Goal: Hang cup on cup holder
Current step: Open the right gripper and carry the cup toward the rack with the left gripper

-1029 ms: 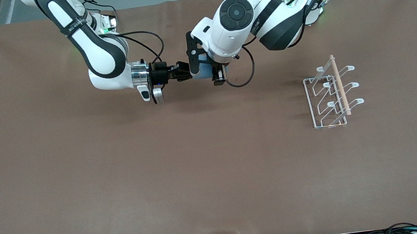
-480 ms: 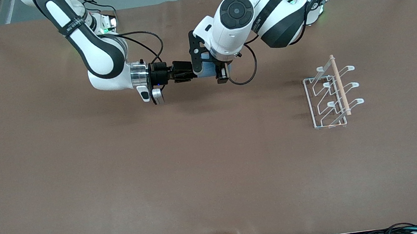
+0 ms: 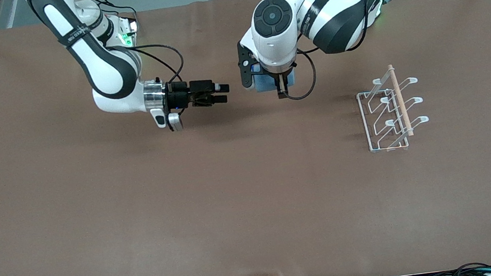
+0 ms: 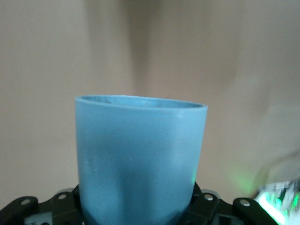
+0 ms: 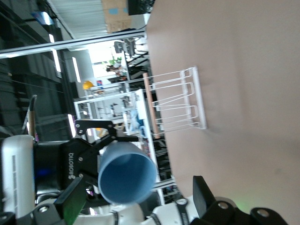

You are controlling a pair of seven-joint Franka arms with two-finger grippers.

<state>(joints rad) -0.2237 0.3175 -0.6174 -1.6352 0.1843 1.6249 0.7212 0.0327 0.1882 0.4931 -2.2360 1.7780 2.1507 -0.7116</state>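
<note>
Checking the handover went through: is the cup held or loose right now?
Held. The left gripper is shut on the cup, lifted over the table; the right gripper is open, apart from it.

"ROBOTIQ" on left gripper (image 5: pixel 70 161)

White arms (image 3: pixel 280 21); black joints; black cables.

The left gripper (image 5: pixel 105 176) grips the cup (image 5: pixel 125 177), with the cup holder (image 5: pixel 176 104) on the table (image 5: pixel 243 70).
</note>
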